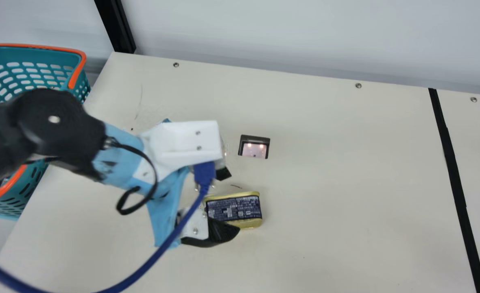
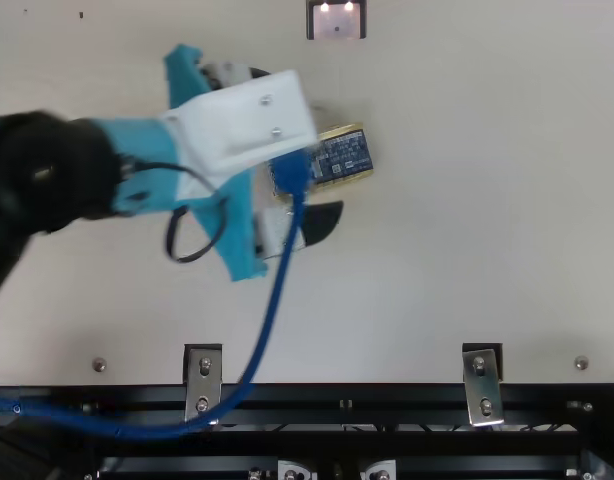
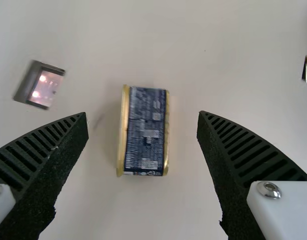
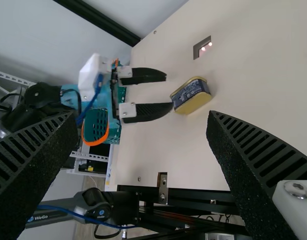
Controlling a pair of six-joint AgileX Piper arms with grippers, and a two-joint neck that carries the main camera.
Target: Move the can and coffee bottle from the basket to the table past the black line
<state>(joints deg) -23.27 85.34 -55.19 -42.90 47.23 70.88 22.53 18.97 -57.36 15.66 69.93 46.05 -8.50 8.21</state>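
In the main view, the left gripper (image 1: 235, 202), two black ribbed fingers on white mounts with a light blue cover behind, is at lower centre. Its fingers stand wide apart with nothing clasped. The boxy can (image 1: 234, 208) with a navy printed label and gold metal edges lies on the cream table (image 1: 345, 183) at lower centre, label facing up. In the left wrist view it is near the middle, in line with the gap between the fingers, table visible on both sides of it and neither finger touching it.

The right gripper (image 4: 143, 114), also with black ribbed fingers, is spread open and empty in the right wrist view, where the can is right of upper centre, near the left gripper's tips.

The black line (image 1: 453, 169) runs down the right side of the main view, well apart from the can, which lies to its left. The teal perforated plastic basket (image 1: 75, 51) with orange trim stands at the left edge, partly behind the black arm. A dark-framed rectangular inset (image 1: 254, 149) with two pinkish lights sits just above centre. A blue cable (image 1: 158, 254) curves across the lower left.
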